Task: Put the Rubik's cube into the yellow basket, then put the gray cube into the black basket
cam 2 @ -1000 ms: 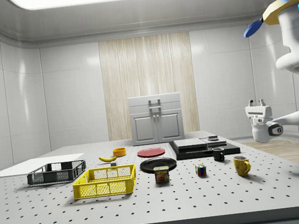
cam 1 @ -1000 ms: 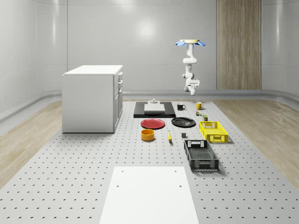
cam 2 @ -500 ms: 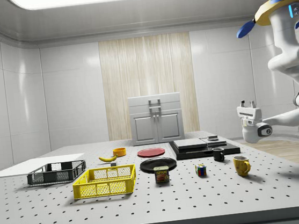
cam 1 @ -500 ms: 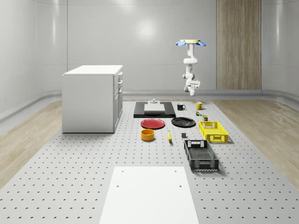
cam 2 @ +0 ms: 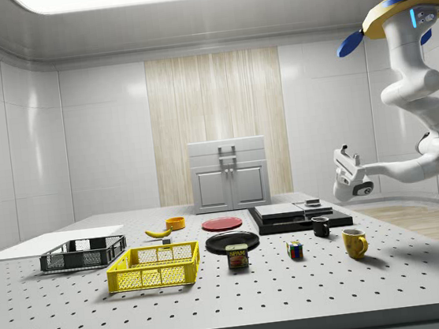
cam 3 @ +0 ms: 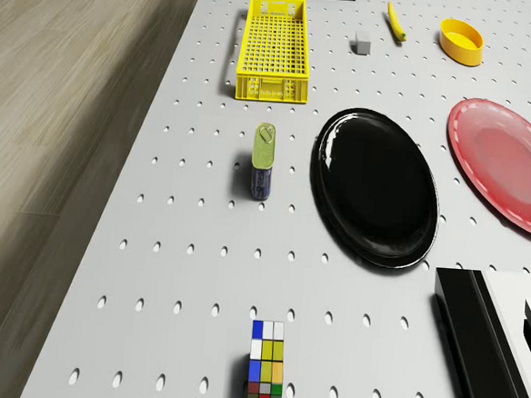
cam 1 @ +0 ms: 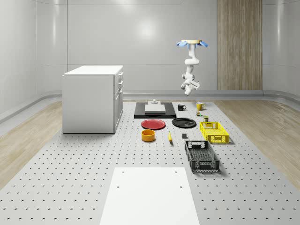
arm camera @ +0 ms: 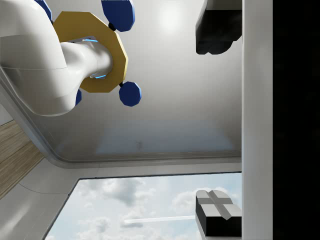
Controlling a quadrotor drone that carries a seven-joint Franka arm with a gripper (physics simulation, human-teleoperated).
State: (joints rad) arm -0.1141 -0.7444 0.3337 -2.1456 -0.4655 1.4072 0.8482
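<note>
My drone hovers high beyond the desk's far end. Fingers spread, empty, aimed upward. Rubik's cube sits beside the yellow mug; descending carelessly risks clipping it.

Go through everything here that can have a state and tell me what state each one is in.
Drone: hovering above the table's far end.
Gripper: raised, pointing upward, holding nothing, fingers apart.
Rubik's cube: on the table, not in a basket.
Gray cube: on the table, untouched.
Yellow basket: empty, upright.
Black basket: empty, upright.
Can: standing upright.
Cabinet: doors shut.
</note>
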